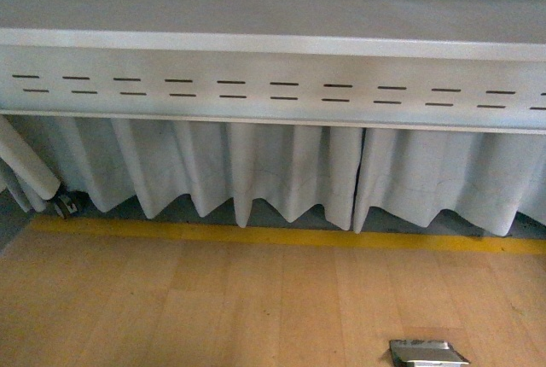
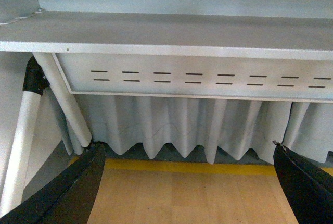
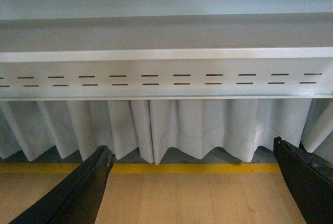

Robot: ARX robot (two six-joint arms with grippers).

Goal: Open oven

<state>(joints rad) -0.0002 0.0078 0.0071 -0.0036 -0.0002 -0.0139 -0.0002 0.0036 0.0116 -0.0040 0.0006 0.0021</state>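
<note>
The oven is out of view in all three views. In the left wrist view my left gripper (image 2: 186, 148) is open, its dark fingers (image 2: 78, 187) spread wide over bare wooden floor (image 2: 182, 198) with nothing between them. My right gripper (image 3: 192, 147) is open too in the right wrist view, its dark fingers (image 3: 78, 193) wide apart above the same wood (image 3: 192, 198). Neither arm shows in the front view.
A yellow tape line (image 1: 281, 235) marks the wooden floor's far edge. Behind it hang pleated white curtains (image 1: 281, 171) under a grey slotted metal beam (image 1: 273, 85). A small shiny metal piece (image 1: 426, 354) lies at the near right. White frame legs (image 2: 26, 130) stand at the left.
</note>
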